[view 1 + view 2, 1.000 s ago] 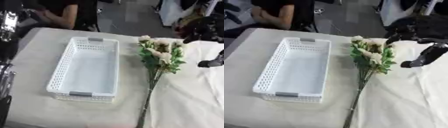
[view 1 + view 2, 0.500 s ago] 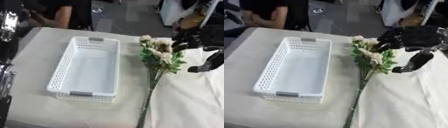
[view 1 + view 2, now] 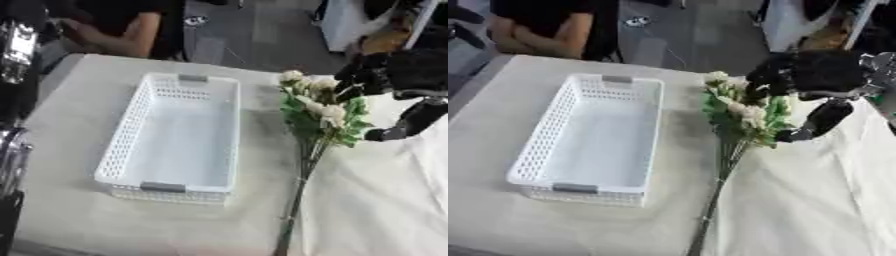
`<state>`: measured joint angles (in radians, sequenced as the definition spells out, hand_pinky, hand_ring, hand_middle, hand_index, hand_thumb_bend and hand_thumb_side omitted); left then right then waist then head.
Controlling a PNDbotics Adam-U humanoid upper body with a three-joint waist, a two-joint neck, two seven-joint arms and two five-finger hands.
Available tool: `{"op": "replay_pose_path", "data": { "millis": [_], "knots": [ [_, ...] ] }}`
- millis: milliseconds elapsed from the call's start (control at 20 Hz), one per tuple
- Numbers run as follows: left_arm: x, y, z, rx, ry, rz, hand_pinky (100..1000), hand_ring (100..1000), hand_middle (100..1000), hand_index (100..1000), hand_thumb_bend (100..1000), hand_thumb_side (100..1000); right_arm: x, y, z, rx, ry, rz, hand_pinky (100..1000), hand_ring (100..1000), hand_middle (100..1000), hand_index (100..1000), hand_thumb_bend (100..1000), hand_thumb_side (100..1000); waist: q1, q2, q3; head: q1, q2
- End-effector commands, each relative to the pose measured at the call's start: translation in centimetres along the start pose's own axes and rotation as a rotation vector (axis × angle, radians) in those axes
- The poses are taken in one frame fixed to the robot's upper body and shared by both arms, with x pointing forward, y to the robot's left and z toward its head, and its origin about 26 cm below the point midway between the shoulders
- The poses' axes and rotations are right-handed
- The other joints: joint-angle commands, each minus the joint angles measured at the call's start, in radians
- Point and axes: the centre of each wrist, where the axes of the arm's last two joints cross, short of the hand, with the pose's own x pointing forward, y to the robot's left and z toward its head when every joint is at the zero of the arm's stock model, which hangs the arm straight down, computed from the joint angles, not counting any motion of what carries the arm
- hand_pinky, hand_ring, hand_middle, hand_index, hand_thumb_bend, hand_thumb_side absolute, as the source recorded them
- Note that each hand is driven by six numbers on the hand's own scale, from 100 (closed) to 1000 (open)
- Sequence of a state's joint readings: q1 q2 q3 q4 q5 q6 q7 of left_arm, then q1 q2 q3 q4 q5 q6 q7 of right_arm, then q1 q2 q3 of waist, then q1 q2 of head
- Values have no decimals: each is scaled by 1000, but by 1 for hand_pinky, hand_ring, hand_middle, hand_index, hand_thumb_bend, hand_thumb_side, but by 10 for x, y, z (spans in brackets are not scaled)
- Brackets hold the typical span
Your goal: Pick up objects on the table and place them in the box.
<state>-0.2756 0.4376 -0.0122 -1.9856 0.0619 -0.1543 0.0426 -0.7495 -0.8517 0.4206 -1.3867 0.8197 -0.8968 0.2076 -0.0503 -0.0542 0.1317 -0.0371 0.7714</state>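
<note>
Your right hand [image 3: 811,75] hovers at the blooms of the long-stemmed bunch of cream flowers with green leaves [image 3: 741,117], fingers spread open, gripping nothing. The bunch lies on the cloth-covered bench [image 3: 70,220] just beside the empty white perforated plastic basket [image 3: 122,145].

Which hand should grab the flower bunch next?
Right, probably. The right hand sits open by the blooms of the white-and-green flower bunch, right of the white perforated plastic basket. The left hand shows at the left edge, held high.

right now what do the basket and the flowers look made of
The basket looks like white moulded plastic: perforated lattice walls, smooth floor, grey handle tabs. The flowers are pale blooms with green leaves on long thin stems; whether real or artificial cannot be told.
</note>
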Motion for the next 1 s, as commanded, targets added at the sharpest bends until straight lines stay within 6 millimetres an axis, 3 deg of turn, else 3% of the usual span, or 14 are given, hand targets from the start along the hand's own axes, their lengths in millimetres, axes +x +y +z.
{"op": "replay_pose_path", "data": {
  "millis": [50,550,600,650,1000],
  "knots": [
    [7,3,-7,-10,-32,-12,477,612,730,710,100,776,-6,-18,-1,-9,-13,37,907,922,824,885,409,547,2,-9,-3,-16,-1],
    [7,2,-7,-13,-37,-5,477,613,732,710,100,777,-2,-22,-35,-5,-85,13,899,921,826,888,392,548,4,-9,1,-26,-1],
    [7,2,-8,-15,-37,-2,477,614,731,710,100,753,-1,-20,-37,-2,-90,7,898,920,826,888,475,498,4,-8,2,-26,-1],
    [8,1,-8,-17,-39,0,478,614,732,710,100,776,0,-19,-39,4,-94,2,899,921,826,888,389,559,5,-7,4,-27,-1],
    [9,-2,-11,-24,-50,16,478,615,733,710,100,776,5,2,-55,43,-100,-43,894,919,828,888,362,577,11,1,16,-28,-1]
  ]
}}
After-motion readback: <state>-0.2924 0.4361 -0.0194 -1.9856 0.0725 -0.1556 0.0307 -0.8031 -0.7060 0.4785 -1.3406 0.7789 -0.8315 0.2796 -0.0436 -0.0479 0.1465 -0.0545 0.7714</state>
